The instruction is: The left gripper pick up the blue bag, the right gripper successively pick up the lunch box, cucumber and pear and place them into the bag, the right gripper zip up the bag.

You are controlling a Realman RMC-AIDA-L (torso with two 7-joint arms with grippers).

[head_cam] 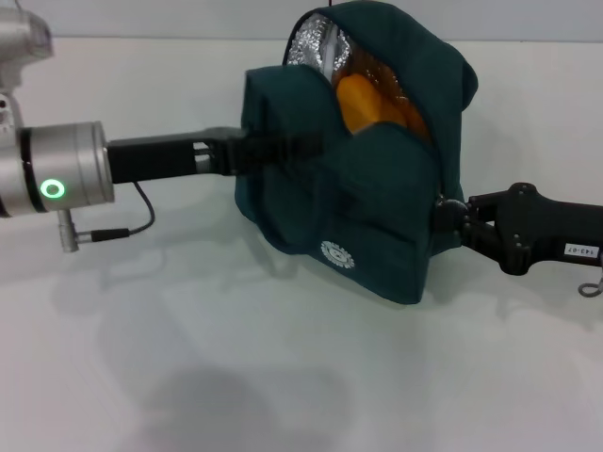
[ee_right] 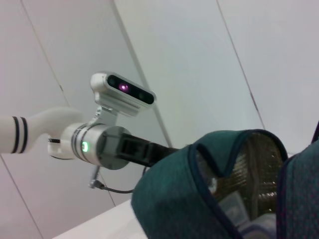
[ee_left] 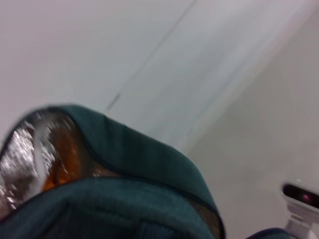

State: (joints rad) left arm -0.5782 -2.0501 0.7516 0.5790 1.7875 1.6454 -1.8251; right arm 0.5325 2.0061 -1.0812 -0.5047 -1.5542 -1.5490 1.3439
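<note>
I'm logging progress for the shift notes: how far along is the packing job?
Packing looks nearly finished: the pear sits inside the blue bag, nothing else lies on the table. The left gripper is opening at the bag's side; the right gripper is at the opposite edge. The bag still gapes, so zipping remains.

Teal blue bag [head_cam: 358, 207] — silver lining, orange pear [head_cam: 363, 102].

The right gripper [head_cam: 450, 218] has a white label, seemingly "143-07"; bag logo unreadable.

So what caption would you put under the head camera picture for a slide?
Left gripper opens beside the open blue bag, pear inside, while the right gripper meets its side.
</note>
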